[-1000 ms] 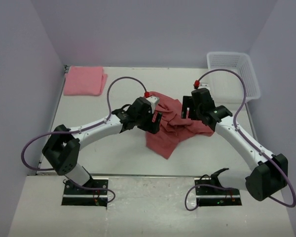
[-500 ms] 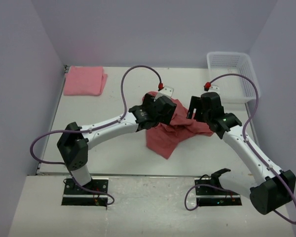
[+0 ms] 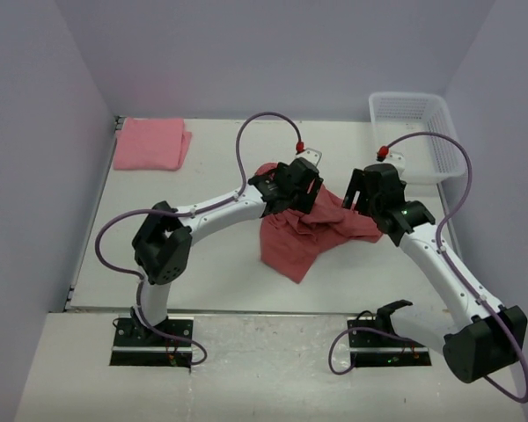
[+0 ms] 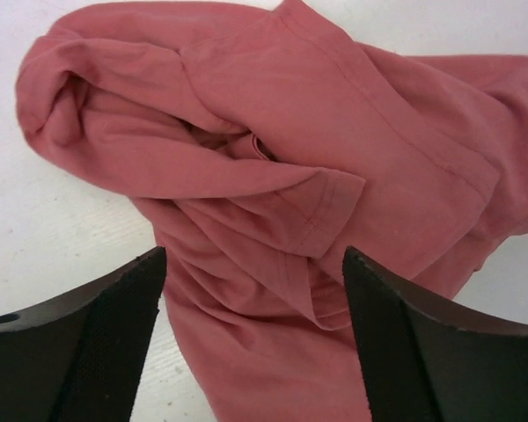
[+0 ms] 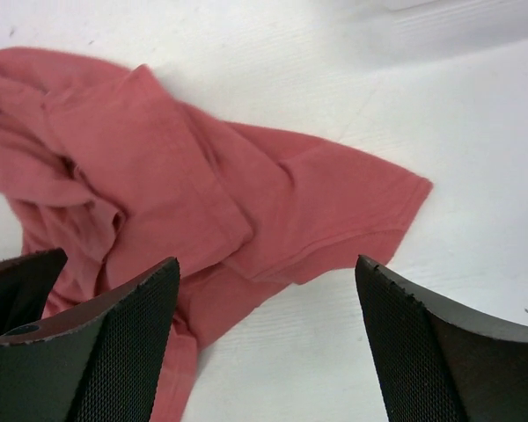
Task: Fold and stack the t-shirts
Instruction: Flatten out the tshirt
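You are looking into a robot test lab: plain purple walls [image 3: 273, 61] are boxing in a white table [image 3: 211, 272], and a left arm [image 3: 216, 207] and right arm [image 3: 444, 268] are sitting bolted at six o'clock.

1. Brick-red t-shirt [image 4: 273, 132], centre of frame: soft, matt knit cloth, heavily creased, with stitched hems.
2. Pink t-shirt [image 3: 151, 143], upper left of the top view: matt cloth, lying smooth.
3. Basket [image 3: 451, 136], upper right: white plastic lattice.
4. Table [image 3: 220, 264]: white, matt, faintly grained surface.
5. Left gripper [image 4: 253, 255] and right gripper [image 5: 266, 262]: fingers [image 4: 97, 352] black and matt, the pad faces finely dimpled.
6. Left arm [image 3: 220, 208]: smooth white plastic shells, black matt joints; cable [image 3: 266, 114] in a smooth purple sheath.
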Robot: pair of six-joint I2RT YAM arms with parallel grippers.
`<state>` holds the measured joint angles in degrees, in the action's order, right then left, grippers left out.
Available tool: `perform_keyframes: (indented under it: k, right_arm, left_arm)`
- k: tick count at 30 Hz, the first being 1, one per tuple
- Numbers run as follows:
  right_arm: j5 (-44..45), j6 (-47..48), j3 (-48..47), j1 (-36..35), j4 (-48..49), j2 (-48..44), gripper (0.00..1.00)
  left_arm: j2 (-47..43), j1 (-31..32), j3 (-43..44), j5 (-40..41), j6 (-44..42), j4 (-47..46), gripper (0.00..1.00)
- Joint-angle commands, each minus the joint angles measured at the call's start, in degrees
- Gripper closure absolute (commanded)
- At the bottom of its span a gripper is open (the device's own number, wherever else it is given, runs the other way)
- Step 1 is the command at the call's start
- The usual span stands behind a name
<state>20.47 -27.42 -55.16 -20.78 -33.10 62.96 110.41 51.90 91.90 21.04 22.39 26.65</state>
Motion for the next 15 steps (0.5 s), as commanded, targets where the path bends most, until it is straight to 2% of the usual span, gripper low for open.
perform_keyframes:
  k: [1, 4, 9, 15]
  right_arm:
    - [3.88, -2.46, -1.71, 3.45, -1.26, -1.35, 0.19]
    - [3.44, -2.29, -2.41, 5.82, -1.53, -2.05, 0.19]
    - [2.39, -1.41, -2.41, 7.24, -1.53, -4.86, 0.19]
    - [1.68, -1.41, -2.24, 8.03, -1.53, -4.77, 0.19]
  left_arm:
    - [3.31, 0.22, 4.69, -3.19, -1.83, -1.08, 0.24]
    - [6.91, 0.22, 8.82, -3.81, -1.83, 0.94, 0.3]
    - [9.47, -0.04, 11.55, -2.93, -2.97, 1.12, 0.3]
    - [12.28, -0.04, 14.36, -6.53, -2.27, 1.47, 0.3]
